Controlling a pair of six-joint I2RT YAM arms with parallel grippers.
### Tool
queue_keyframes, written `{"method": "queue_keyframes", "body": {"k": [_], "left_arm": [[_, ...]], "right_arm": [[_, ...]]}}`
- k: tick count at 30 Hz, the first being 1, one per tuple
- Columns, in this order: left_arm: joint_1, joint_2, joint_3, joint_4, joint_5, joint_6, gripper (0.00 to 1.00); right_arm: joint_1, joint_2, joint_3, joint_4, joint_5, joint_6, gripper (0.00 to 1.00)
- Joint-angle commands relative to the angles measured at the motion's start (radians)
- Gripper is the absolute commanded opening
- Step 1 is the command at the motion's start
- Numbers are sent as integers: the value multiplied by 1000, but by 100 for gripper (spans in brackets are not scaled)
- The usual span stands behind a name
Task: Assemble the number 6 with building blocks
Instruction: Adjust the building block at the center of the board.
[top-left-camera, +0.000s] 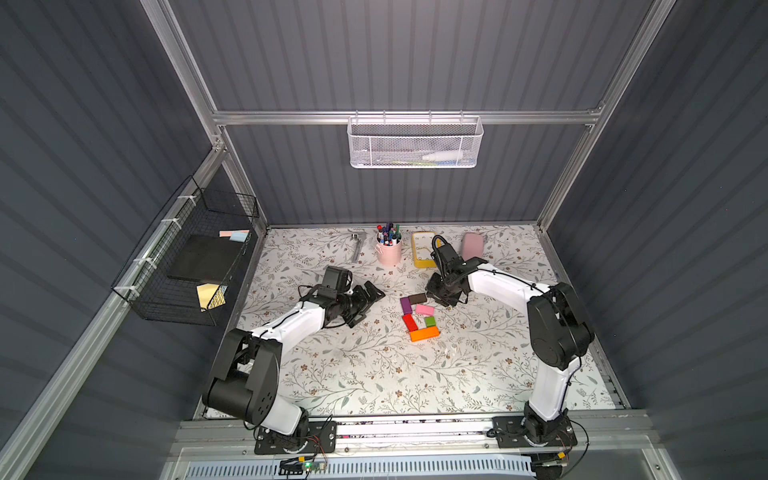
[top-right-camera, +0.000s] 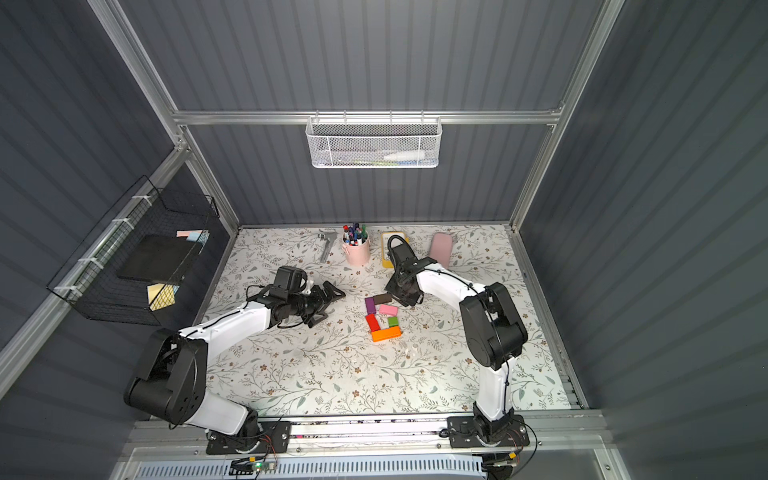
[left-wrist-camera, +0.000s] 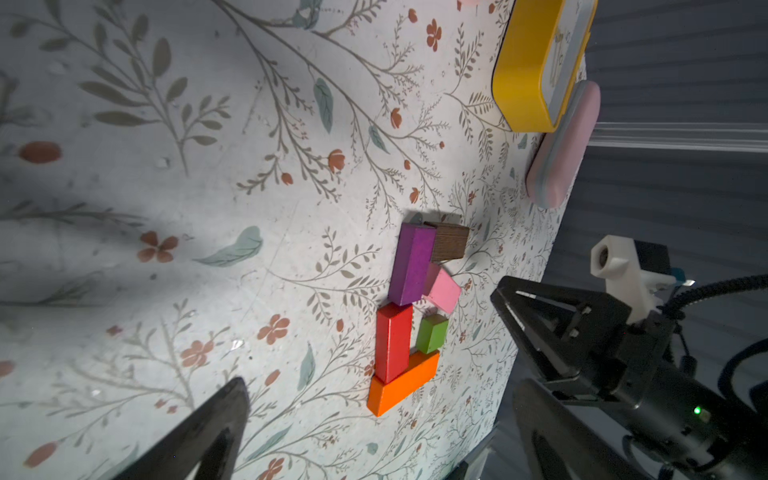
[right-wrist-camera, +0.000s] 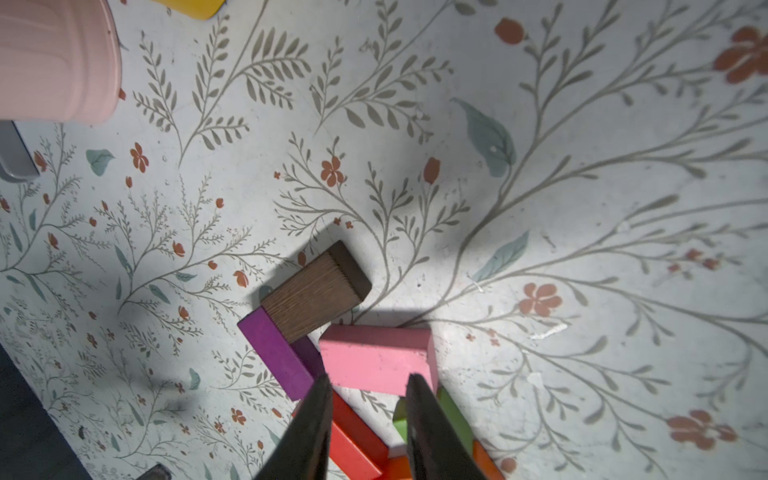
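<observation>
Six blocks (top-left-camera: 418, 316) lie mid-table (top-left-camera: 374, 374) as a rough 6 (top-right-camera: 383, 316). The brown block (top-left-camera: 417, 298) is at the far end, purple (top-left-camera: 406, 305) and red (top-left-camera: 409, 322) run down one side, and orange (top-left-camera: 424, 333) lies along the near end. The green cube (top-left-camera: 430, 321) sits on the orange's far side, with the pink block (top-left-camera: 424, 309) askew, one corner against purple. The right gripper (left-wrist-camera: 500, 293), jaws together and empty, hangs just beside the brown block. The left gripper (top-left-camera: 369, 305), fingers spread wide and holding nothing, sits well apart on the other side.

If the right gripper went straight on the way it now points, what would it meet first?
Most likely the pink block, lying just ahead of the right gripper; height is unclear.
</observation>
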Motion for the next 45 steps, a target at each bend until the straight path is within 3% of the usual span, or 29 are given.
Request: {"method": "queue_keyframes", "body": {"k": [1,23,45], "left_arm": [[-6,32,-28,107,28,-84,99],[-104,187,34,238,29,-168,99],[-126,182,6,249,35,-188,99]], "right_arm": [[3,3,2,-41,-6,-85,34],[12,45,-56,12,-42,-179,43],[13,66,-4,102,-3,-259,42]]}}
